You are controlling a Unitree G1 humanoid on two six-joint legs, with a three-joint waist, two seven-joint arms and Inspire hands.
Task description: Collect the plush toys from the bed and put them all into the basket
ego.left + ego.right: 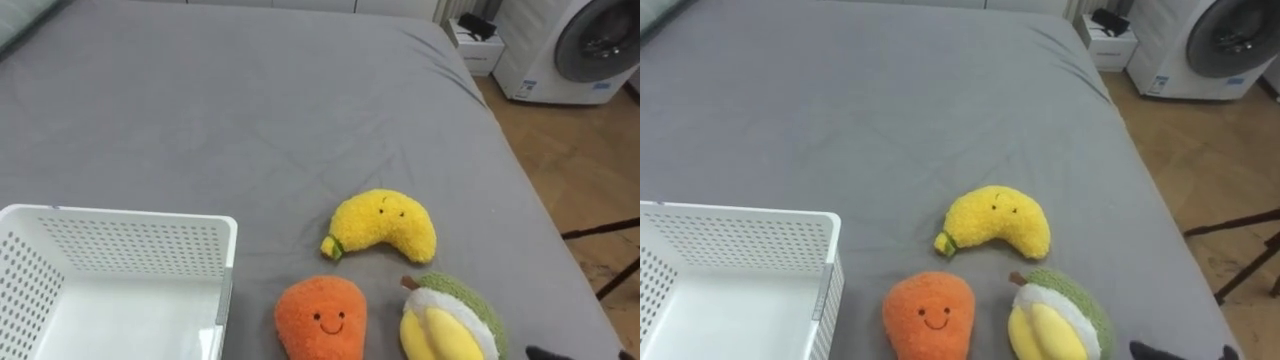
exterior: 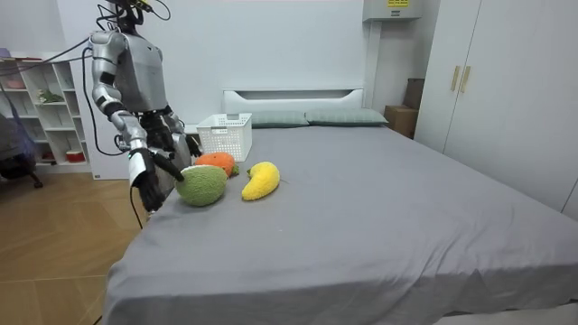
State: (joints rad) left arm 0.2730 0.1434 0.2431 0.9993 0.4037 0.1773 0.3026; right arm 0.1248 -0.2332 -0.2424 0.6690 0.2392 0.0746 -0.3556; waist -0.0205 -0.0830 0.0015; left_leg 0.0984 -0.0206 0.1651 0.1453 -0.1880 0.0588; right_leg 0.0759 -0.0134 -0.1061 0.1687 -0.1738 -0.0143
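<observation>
Three plush toys lie near the grey bed's (image 1: 250, 110) near edge. There is a yellow banana (image 1: 385, 225), an orange fruit with a smiling face (image 1: 322, 318) and a green-and-yellow durian (image 1: 450, 320). A white perforated basket (image 1: 130, 215) stands to their left with nothing in the part I see. A dark tip of my right hand (image 1: 548, 353) shows at the bottom edge, just right of the durian. In the room view I stand at the bedside, with my right hand (image 2: 152, 181) low beside the green toy (image 2: 203, 185) and my left hand (image 2: 187, 143) near the basket (image 2: 226, 135).
Beyond the bed's right edge lies wooden floor with a washing machine (image 1: 575, 45), a small white box (image 1: 478, 42) and black stand legs (image 1: 605, 232). Pillows (image 2: 307, 117) lie at the headboard. A shelf (image 2: 45, 108) stands behind me and wardrobes (image 2: 506, 90) are across the room.
</observation>
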